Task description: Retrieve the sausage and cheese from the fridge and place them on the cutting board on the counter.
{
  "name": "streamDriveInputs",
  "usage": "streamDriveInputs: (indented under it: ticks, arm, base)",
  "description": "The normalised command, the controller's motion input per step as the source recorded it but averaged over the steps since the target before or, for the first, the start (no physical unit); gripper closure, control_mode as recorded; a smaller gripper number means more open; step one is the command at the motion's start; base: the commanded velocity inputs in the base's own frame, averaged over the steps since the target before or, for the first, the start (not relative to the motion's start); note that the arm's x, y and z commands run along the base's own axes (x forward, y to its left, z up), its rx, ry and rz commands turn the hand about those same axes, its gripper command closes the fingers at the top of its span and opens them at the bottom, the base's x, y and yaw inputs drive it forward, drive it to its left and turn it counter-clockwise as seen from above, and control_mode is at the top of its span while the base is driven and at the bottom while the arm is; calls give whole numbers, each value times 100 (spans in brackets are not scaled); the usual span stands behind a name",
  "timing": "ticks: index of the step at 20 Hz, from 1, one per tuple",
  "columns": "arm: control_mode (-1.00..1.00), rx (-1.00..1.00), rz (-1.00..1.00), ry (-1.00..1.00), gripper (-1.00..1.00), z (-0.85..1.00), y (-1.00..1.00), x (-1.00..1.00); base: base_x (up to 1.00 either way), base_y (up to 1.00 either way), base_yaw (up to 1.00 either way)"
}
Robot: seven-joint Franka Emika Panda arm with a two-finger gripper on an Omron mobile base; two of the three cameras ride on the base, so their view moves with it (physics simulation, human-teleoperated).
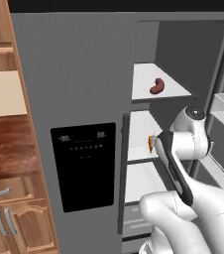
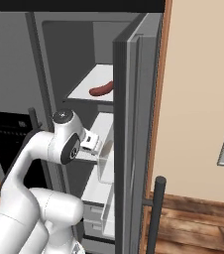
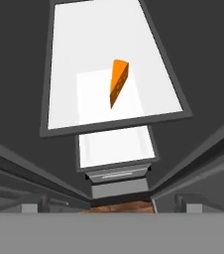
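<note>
While the right door stands swung out, the whole job is reach-in access, so notes relative to the fridge [image 1: 79, 74]:

fridge: right compartment open, left door with the black dispenser panel [image 1: 83, 166] shut. Open side is the only one exposing the white shelves, which is why the arm is parked in front of it.

sausage [image 1: 157, 86]: lying on the upper shelf inside the fridge, towards the front edge, well above the hand. Untouched. Curved link resting flat, nothing beside it.

cheese [image 3: 118, 82]: on the middle shelf of the fridge, one shelf below the sausage. Wedge pointing roughly along the hand's line of sight, clear white shelf all round it. From the left side just an orange sliver [image 1: 150, 144] peeks past the arm.

gripper [image 2: 100, 147]: at the fridge opening, level with the middle shelf, aimed in at the cheese. Jaws spread fully, nothing between them, not touching anything. My read: lined up for cheese first since it sits at hand height.

door shelf [image 2: 105, 163]: clear bin on the open door, close beside the wrist. Likely snag point if the arm swings right.

step: approach, nothing retrieved yet, both items still on fridge shelves.
</note>
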Motion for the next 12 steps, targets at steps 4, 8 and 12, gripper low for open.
streamDriveInputs:
  ticks: [4, 8, 12]
  arm:
    - [-100, -1, 4, 0, -100, -1, -14, 43]
    - [-100, 0, 3, -3, -100, -9, 0, 50]
    - [-100, 0, 1, -9, -100, -31, 1, 13]
  base:
    - [0, 0, 0]
    - [0, 0, 0]
    - [0, 0, 0]
